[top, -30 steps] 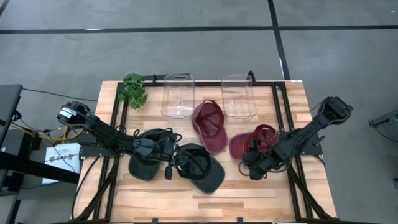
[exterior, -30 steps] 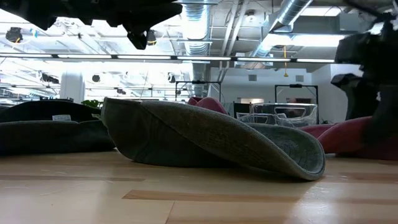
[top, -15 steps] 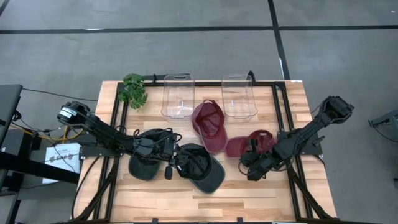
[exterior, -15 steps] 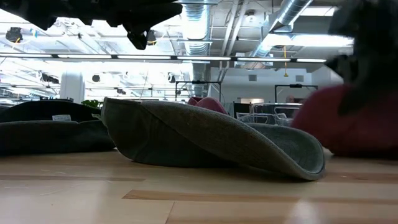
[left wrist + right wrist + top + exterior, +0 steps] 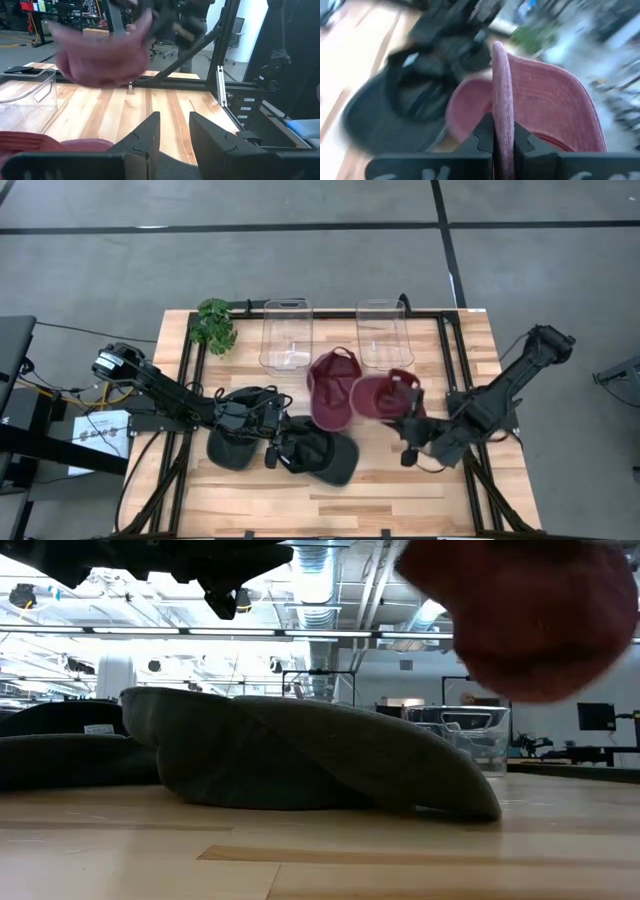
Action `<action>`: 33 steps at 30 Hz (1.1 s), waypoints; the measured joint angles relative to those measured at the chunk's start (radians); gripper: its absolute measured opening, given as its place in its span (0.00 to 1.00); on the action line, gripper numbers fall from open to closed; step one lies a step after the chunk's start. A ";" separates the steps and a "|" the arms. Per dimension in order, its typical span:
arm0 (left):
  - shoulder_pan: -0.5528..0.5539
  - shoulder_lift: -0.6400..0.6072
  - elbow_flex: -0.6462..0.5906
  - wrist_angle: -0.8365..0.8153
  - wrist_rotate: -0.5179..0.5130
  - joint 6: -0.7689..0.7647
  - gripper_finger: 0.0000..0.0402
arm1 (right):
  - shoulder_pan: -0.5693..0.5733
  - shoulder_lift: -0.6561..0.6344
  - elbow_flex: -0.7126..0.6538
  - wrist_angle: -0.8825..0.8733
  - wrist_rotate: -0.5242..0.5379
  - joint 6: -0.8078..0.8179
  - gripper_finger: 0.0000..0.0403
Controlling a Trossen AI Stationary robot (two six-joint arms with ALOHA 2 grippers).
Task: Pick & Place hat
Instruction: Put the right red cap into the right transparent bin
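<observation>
Table [image 5: 400, 490] carries two clear bins [image 5: 287, 335] at the far edge, a plant [image 5: 214, 323] at the far left corner. Grey cap [image 5: 318, 455] lies near centre front, black cap [image 5: 235, 442] touching its left side. One red cap [image 5: 330, 386] lies before the bins. Second red cap [image 5: 380, 395], lifted off the table, is pinched at its rim by the right gripper [image 5: 408, 420], fingers pressed together on it. Left gripper [image 5: 268, 438] hovers above the dark caps, fingers [image 5: 145, 135] slightly apart, holding nothing.
</observation>
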 joint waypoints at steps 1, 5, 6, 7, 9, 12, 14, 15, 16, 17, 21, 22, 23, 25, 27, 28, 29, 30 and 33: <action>0.000 0.000 0.000 0.000 0.000 0.000 0.25 | 0.006 -0.020 0.001 0.029 0.043 -0.023 0.01; 0.000 0.000 0.000 0.000 0.000 0.000 0.25 | 0.029 -0.094 0.001 0.133 0.190 -0.109 0.01; 0.000 0.000 0.000 0.000 0.000 0.000 0.25 | 0.032 -0.112 0.001 0.162 0.217 -0.125 0.01; 0.000 0.000 0.000 0.000 0.000 0.000 0.25 | 0.035 -0.129 0.001 0.188 0.237 -0.136 0.01; 0.000 0.000 0.000 0.000 0.000 0.000 0.25 | 0.034 -0.167 0.001 0.218 0.237 -0.151 0.01; 0.000 0.000 0.000 0.000 0.000 0.000 0.25 | 0.025 -0.224 0.001 0.225 0.119 -0.140 0.01; 0.003 0.000 0.000 0.004 0.000 0.000 0.25 | 0.009 -0.248 0.001 0.216 -0.030 -0.121 0.00; 0.006 0.000 0.000 0.007 0.000 0.000 0.25 | -0.001 -0.254 0.001 0.207 -0.100 -0.105 0.00; 0.008 0.000 0.000 0.010 0.000 0.000 0.25 | -0.010 -0.255 0.001 0.196 -0.158 -0.088 0.00; 0.011 0.000 0.000 0.013 -0.001 0.006 0.25 | -0.020 -0.254 0.001 0.184 -0.205 -0.071 0.00; 0.004 0.005 0.000 0.026 -0.009 0.097 0.25 | -0.061 -0.205 0.000 0.141 -0.306 -0.003 0.00; 0.001 0.011 0.000 0.036 -0.010 0.119 0.25 | -0.073 -0.186 -0.001 0.136 -0.341 0.008 0.00; -0.005 0.017 0.000 0.045 -0.014 0.146 0.25 | -0.087 -0.165 -0.001 0.135 -0.382 0.018 0.00; -0.012 0.038 0.000 0.076 -0.026 0.201 0.25 | -0.111 -0.123 -0.001 0.148 -0.467 0.022 0.00; -0.016 0.065 0.000 0.106 -0.034 0.258 0.25 | -0.133 -0.075 -0.001 0.178 -0.544 0.023 0.00; -0.017 0.080 0.000 0.123 -0.035 0.288 0.25 | -0.143 -0.053 -0.001 0.192 -0.582 0.023 0.00; -0.017 0.096 0.004 0.130 -0.035 0.316 0.25 | -0.152 -0.031 -0.001 0.212 -0.615 0.023 0.00; -0.017 0.112 0.013 0.132 -0.035 0.344 0.25 | -0.161 -0.011 -0.001 0.231 -0.645 0.023 0.00; -0.017 0.167 0.054 0.136 -0.035 0.424 0.25 | -0.183 0.038 -0.001 0.274 -0.694 0.023 0.00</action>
